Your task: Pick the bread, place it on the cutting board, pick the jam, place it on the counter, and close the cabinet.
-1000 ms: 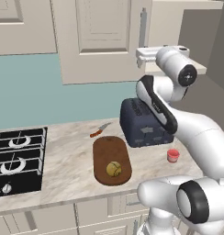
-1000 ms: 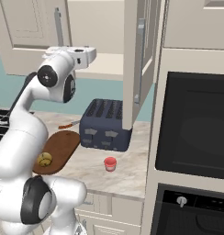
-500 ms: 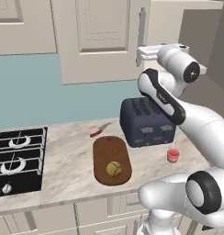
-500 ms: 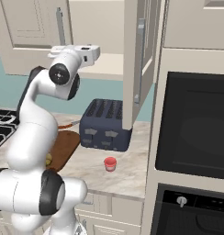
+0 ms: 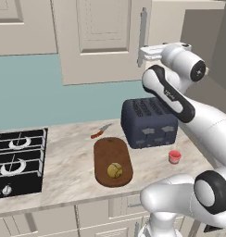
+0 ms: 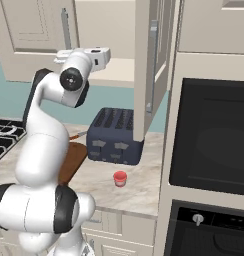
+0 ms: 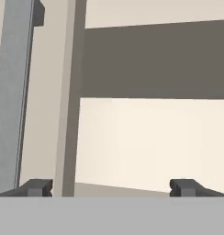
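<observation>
My claw [image 7: 111, 186] is gaping wide with nothing between its 2 fingertips, 1 sitting in front of the closed left door near its handle [image 7: 13, 92], the other out in front of the pale shelf [image 7: 155, 142].

The danger I am seeing is with the cabinet [image 6: 149, 65]: its right door is standing edge-on, swung out over the toaster [image 6: 115, 136], and I am pointing into the open compartment rather than at that door. If I am pushing forward from here I am probably only jabbing the shelf or the frame. To shut it I am needing to get round to the door's outer face, and a careless swing could be clipping its edge or handle. Sweeping low would be risking the toaster.

My arm is reaching up high, elbow bent above the toaster, wrist level, hand [image 5: 149, 52] lying roughly horizontal beside the left door's handle.

The bread [image 5: 115, 171] is sitting on the board [image 5: 112, 152]. The jam [image 5: 174, 156] is standing on the counter [image 5: 68, 162] just in front of the toaster, so in my judgement only the closing is remaining.
</observation>
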